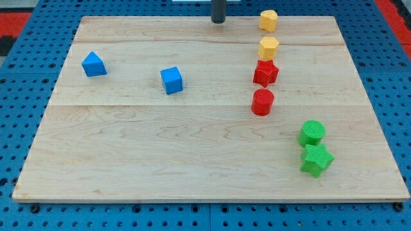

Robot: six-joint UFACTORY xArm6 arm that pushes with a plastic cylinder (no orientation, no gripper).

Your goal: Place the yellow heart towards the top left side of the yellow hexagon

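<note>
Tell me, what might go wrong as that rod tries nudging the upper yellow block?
1. The yellow heart block sits near the wooden board's top edge; a push from my tip, now to its left, could slide it off.
2. The yellow hexagon block touches the red star block; bumping one may shift both.

A lab bench: wooden board (192,160) on blue pegboard (19,96) (holes in rows), 1 dark rod (218,11).
</note>
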